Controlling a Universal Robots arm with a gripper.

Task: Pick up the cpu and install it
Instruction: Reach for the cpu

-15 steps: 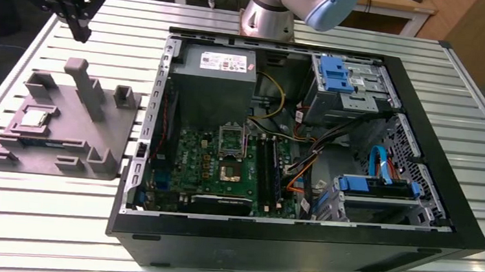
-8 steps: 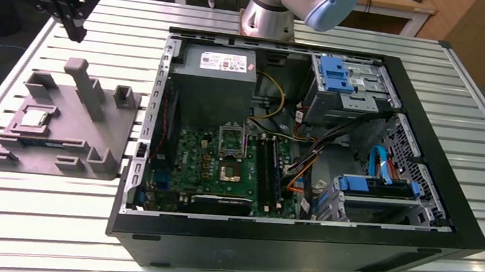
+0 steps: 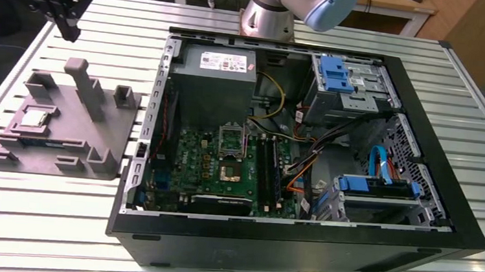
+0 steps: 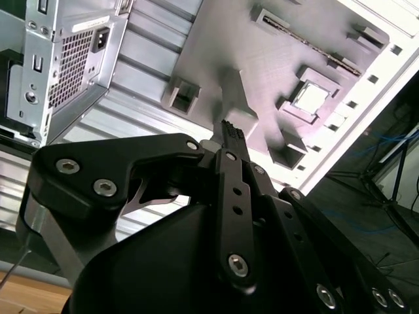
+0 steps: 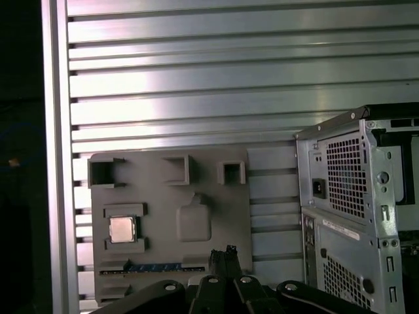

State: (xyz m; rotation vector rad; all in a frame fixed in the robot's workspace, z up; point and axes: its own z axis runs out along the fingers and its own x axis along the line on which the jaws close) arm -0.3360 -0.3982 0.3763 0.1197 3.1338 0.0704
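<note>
**Cpu** [image 3: 34,118] lies flat, metal top up, in a square recess of the grey fixture plate [image 3: 94,147], on the slatted table [image 3: 45,224] at the exterior view's left. A long module w/ blue strip [image 5: 154,266] sits in a slot of the same plate.

**Gripper** [image 3: 67,30] hangs above the plate's far edge, well apart from the cpu. Its fingers are closed together w/ nothing between them. In the first wrist view its black linkage covers part of the plate's edge.

**PC case** [image 3: 446,191] is open and holds the motherboard [image 3: 197,161], power supply [image 3: 212,82], blue drive bays and cables. Socket [image 3: 229,169] sits beside its metal frame [image 3: 232,137]; socket content is hard to make out. The power supply label's print is too small to tell.
</note>
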